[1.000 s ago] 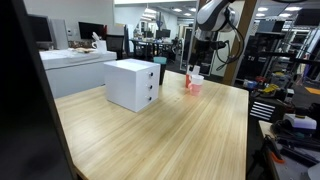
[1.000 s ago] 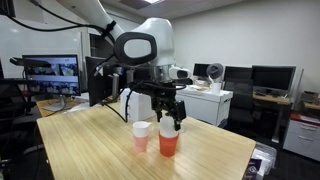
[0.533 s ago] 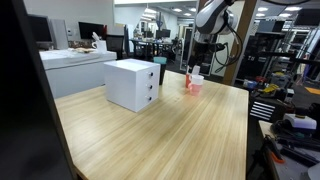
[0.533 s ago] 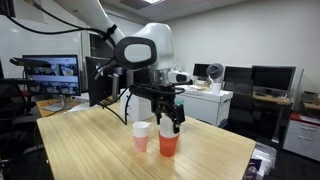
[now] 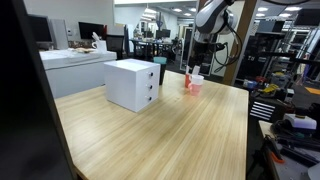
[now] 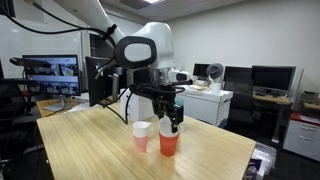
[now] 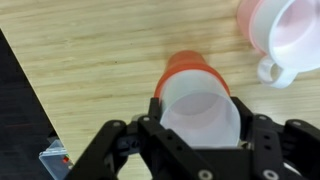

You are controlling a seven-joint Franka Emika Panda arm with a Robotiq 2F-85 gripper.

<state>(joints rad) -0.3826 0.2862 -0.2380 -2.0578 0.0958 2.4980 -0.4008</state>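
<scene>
**Gripper astride orange cup, away from the drawer box**

Orange cup (image 7: 190, 68) stands upright on the table (image 7: 90, 60), well apart from the white drawer box (image 5: 132, 84), toward the table's far edge. Gripper (image 7: 198, 118) hangs directly above it with one finger on each side of the rim, a stance that suits a side pinch. Jaws stand apart; cannot tell whether they press the wall. Pink mug (image 7: 285, 30) is likewise well apart from the box, outside the fingers' span.

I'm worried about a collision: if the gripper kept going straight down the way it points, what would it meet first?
Most likely the orange cup: the gripper points down with that cup directly beneath, between its fingers in the wrist view. The wooden table comes only after it.
</scene>
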